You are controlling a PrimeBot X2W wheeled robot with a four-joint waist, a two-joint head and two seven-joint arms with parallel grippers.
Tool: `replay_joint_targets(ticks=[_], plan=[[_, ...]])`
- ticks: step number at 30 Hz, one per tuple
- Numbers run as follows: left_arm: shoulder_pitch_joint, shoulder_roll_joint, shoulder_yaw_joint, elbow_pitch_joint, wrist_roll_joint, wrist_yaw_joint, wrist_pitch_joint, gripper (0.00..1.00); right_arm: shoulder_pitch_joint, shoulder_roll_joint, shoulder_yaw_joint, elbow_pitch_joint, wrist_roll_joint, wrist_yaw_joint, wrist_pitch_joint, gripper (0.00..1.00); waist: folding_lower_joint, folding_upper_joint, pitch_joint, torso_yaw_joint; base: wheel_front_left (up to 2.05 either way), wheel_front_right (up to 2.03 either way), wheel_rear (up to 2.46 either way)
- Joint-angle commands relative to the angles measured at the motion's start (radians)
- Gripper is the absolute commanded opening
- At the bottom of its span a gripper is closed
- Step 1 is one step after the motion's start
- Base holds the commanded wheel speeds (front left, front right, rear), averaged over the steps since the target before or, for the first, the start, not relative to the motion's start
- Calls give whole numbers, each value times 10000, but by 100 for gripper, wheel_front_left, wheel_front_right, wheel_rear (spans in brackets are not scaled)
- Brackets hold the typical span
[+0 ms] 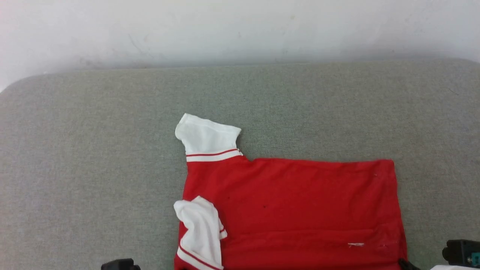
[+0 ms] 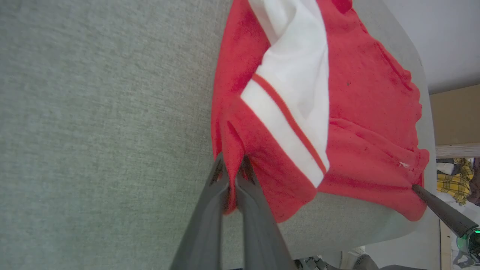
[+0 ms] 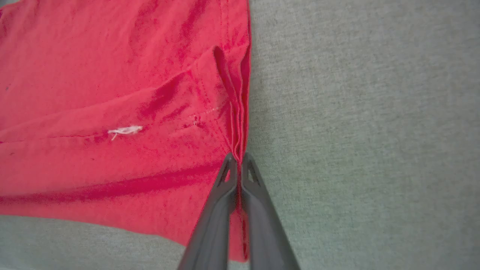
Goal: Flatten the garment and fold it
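The garment (image 1: 292, 202), a red T-shirt with white sleeves and red-and-white trim, lies on the grey padded surface (image 1: 112, 150), its near edge at the surface's front. One white sleeve (image 1: 208, 137) points away from me; the other (image 1: 200, 228) is folded over onto the red body. In the left wrist view my left gripper (image 2: 233, 162) is shut on a pinched fold of red fabric at the near left corner, beside the striped trim (image 2: 285, 135). My right gripper (image 3: 239, 157) is shut on the bunched red side edge at the near right corner, and its dark finger (image 2: 442, 210) also appears in the left wrist view.
A pale wall (image 1: 240, 30) rises behind the grey surface, which has rounded far corners. Bare grey cloth stretches left, right and beyond the shirt. Past the surface's edge in the left wrist view stand a brown box (image 2: 455, 116) and yellow checked cloth (image 2: 452, 180).
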Motion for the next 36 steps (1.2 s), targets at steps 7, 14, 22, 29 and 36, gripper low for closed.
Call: replay_joint_targets(ticks=[7, 14, 22, 29, 36], plan=[[13, -195, 110, 279, -220, 94, -269, 83, 130, -20, 154, -68, -10, -21, 16, 0, 1, 0, -290, 70, 0, 0, 0], [-21, -352, 375, 186, -300, 65, -748, 100, 61, -20, 503, -414, 259, -21, -277, 100, 1, 0, -368, 14, 0, 0, 0], [-1397, 395, 1325, -1025, 501, -353, -1951, 100, -927, -20, 49, -1677, -787, -21, -2221, 100, 1, 0, 135, -93, 0, 0, 0], [-4859, 1277, 1112, -535, 2034, -1069, -2494, 100, -2133, -20, 102, -1714, -1493, -21, -4205, 100, 1, 0, 1250, -315, 0, 0, 0], [-8778, 1893, 79, 1572, 2026, -2493, -572, 100, -2945, -20, 528, -1233, -1654, -21, -4707, 100, 1, 0, 2593, -725, 0, 0, 0]])
